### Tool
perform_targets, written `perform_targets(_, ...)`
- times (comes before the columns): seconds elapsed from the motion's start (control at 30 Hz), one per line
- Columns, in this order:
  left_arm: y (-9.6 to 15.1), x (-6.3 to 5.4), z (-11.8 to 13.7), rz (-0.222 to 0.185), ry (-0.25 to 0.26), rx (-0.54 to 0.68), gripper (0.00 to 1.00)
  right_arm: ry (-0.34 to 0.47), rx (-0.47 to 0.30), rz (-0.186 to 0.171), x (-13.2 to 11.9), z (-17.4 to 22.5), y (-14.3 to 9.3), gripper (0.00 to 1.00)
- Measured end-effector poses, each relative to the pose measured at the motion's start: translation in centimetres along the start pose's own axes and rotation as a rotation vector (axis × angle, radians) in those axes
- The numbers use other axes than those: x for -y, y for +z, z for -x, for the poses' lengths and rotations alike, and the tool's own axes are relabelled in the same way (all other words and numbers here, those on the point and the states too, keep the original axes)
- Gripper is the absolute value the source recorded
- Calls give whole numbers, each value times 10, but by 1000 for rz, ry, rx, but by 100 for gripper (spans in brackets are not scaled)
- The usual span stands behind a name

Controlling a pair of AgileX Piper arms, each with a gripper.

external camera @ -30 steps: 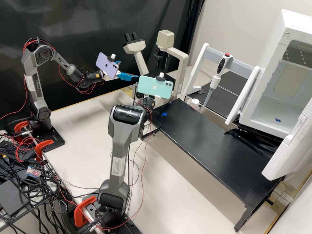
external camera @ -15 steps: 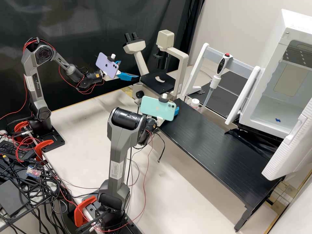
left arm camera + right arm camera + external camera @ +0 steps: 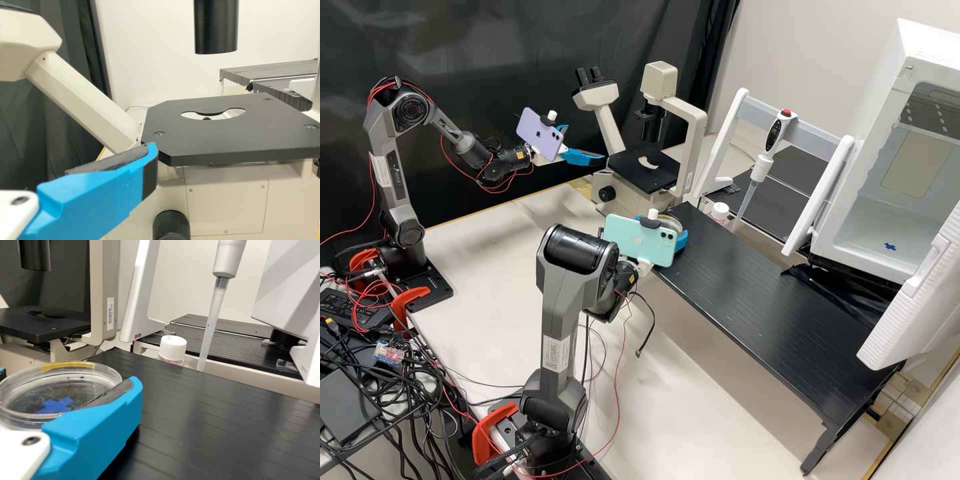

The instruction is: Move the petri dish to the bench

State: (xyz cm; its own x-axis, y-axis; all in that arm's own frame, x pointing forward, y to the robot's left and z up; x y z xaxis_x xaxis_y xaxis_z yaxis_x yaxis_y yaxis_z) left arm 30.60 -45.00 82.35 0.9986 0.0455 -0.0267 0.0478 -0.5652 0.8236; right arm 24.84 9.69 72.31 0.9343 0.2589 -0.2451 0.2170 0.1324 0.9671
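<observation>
In the high view my right gripper (image 3: 681, 240) is low at the black bench's (image 3: 747, 280) microscope end, partly behind the mint phone. The petri dish (image 3: 669, 221) shows just past that phone. The right wrist view has the clear, round petri dish (image 3: 30, 377) between the fingers of my right gripper (image 3: 67, 385), shut on it. A blue cross (image 3: 55, 405) shows through the dish; whether its base touches the bench I cannot tell. My left gripper (image 3: 587, 143) stands open beside the microscope; one finger of this left gripper (image 3: 100, 187) appears before the microscope stage (image 3: 225, 135).
The microscope (image 3: 647, 170) stands beyond the bench's far end. Along the bench's back side are a white-capped bottle (image 3: 720, 211), a pipette (image 3: 771, 143) on a white stand and the open white incubator (image 3: 887, 227). A loose cable hangs beside the right arm.
My right gripper has come down from in front of the microscope stage to the bench end, uncovering the stage and covering the blue cross in the high view. The left arm has not moved.
</observation>
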Motion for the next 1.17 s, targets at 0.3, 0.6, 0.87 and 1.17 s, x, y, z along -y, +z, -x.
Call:
perform_targets(0.3,0,0,0,0,0,0,100,-5,-10,9,2,4,-1,100)
perform_targets(0.6,0,0,0,0,0,0,100,9,-54,38,-13,17,0,100)
perform_targets(0.87,0,0,0,0,0,0,100,136,-55,-49,-49,59,15,100)
perform_targets(1.17,0,0,0,0,0,0,100,342,2,-156,-75,94,24,100)
